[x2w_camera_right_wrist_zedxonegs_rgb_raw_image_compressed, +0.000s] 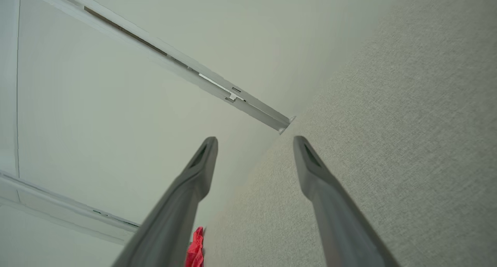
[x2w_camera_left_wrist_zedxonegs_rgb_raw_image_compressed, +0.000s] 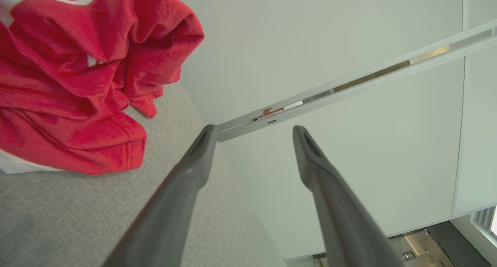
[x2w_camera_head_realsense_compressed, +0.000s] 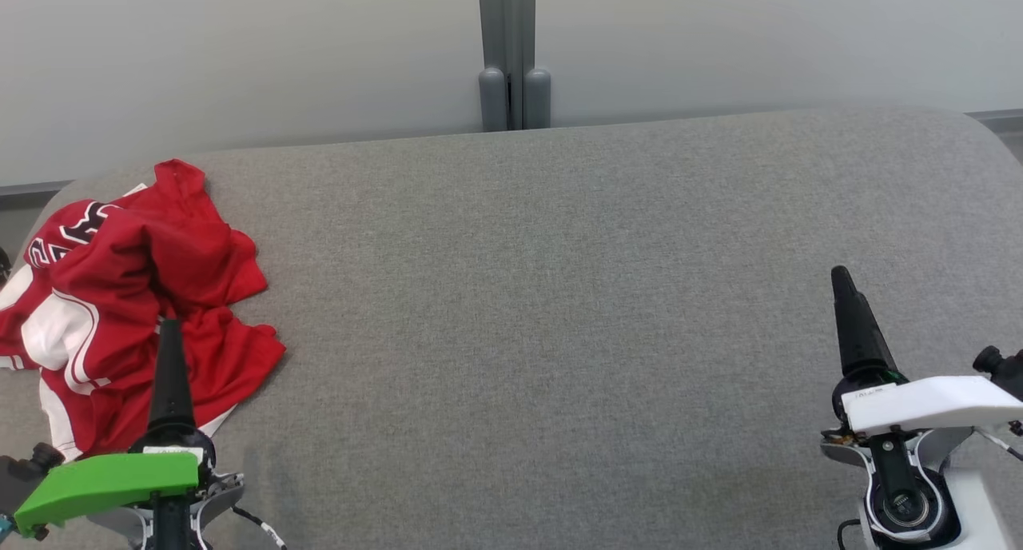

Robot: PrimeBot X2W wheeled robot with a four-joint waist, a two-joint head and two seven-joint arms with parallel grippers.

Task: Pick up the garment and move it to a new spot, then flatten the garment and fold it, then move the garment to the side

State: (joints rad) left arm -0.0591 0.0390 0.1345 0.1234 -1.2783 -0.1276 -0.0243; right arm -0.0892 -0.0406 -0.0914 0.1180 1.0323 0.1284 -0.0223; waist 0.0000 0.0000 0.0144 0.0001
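Left gripper [x2w_camera_left_wrist_zedxonegs_rgb_raw_image_compressed: 254, 130] stands wide and empty, low over the grey padded surface [x2w_camera_head_realsense_compressed: 559, 310], likely poised for the pick-up. The crumpled red garment [x2w_camera_head_realsense_compressed: 136, 294] lies just beside its left finger, none of it between the jaws. Right gripper [x2w_camera_right_wrist_zedxonegs_rgb_raw_image_compressed: 254, 139], equally wide and empty, hangs well apart from the garment, probably waiting.

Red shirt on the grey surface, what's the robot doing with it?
Nothing is holding it at this moment. The red shirt lies crumpled at the left end of the grey surface. The robot's left gripper is open close beside it, and the right gripper is open far off to the right.
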